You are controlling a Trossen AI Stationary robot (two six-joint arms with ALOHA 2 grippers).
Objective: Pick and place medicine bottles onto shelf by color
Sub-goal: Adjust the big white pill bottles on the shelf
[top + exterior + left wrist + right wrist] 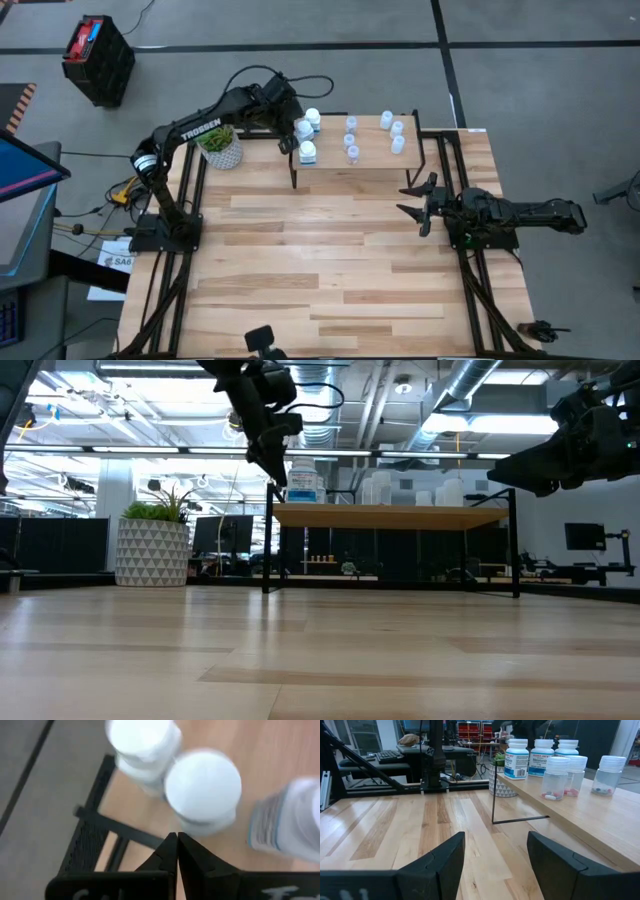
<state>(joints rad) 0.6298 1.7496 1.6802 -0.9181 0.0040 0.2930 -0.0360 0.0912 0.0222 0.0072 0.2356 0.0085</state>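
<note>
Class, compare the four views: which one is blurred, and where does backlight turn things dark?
Left wrist view: white bottles close up and blurred, above the shut left tool. Low view: bright ceiling lights silhouette the shelf and arms. Right wrist view: sharp, bottle labels visible.

1. The left arm reaches up and across from its base at the table's left edge, elbow bent, toward the far side.
2. The left gripper (290, 135) hangs high, pointing down, its fingers (172, 852) pressed together with nothing between them.
3. The right arm is folded back over its base, its gripper pointing inward from the table's right edge.
4. The right gripper (418, 198) is spread wide and seems empty, its fingers (445, 857) well apart.
</note>
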